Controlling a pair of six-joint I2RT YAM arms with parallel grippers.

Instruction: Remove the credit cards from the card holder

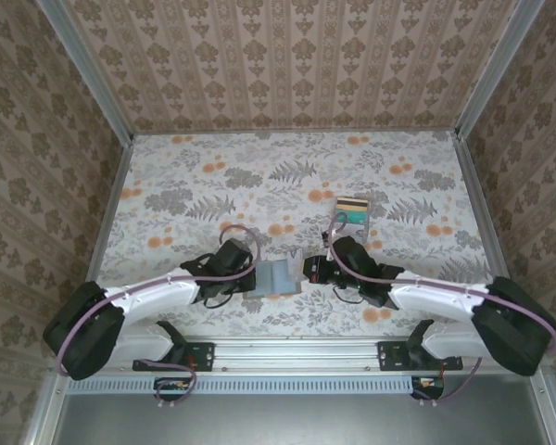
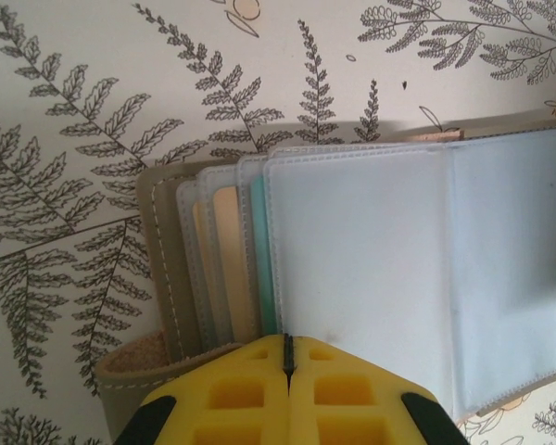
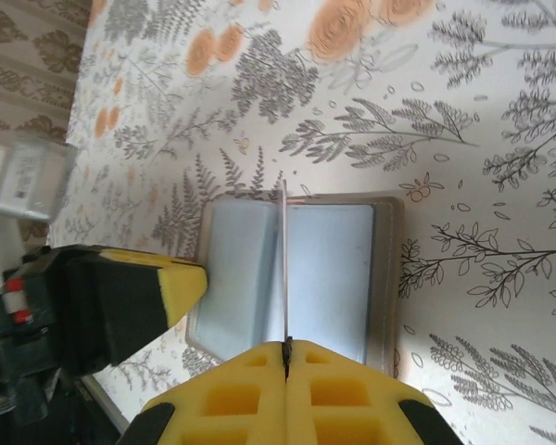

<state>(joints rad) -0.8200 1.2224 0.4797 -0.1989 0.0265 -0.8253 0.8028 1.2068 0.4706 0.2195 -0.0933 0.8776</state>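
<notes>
1. Looking down from above, I find the card holder (image 1: 280, 276) lying open, low in the centre of the frame, on the floral table (image 1: 195, 185). The left gripper (image 1: 257, 275) is at its left edge and the right gripper (image 1: 308, 269) at its right edge.
2. Surroundings: a clear box (image 1: 355, 215) of stacked coloured cards stands up and to the right of the holder, just beyond the right wrist. It is well apart from the holder. From above, the two gripper bodies cover the holder's side edges.
3. Left wrist view: my left pincer's yellow fingers (image 2: 232, 399) are pressed together at bottom centre, clamped on the holder's near edge. Clear sleeves (image 2: 371, 278) fan across the middle. A yellow credit card (image 2: 227, 250) sits in a sleeve left of centre, with a teal edge (image 2: 258, 250) just right of it. I cannot tell what the pale top sleeve contains.
4. Right wrist view: my right pincer is closed on one thin leaf (image 3: 285, 260) of the holder, which stands on edge between two bluish-grey panels. The left gripper's yellow pad touches the left panel's edge.
5. Comparison: from above the holder reads as a flat grey patch, while the wrist views resolve the fanned sleeves and the upright leaf.
</notes>
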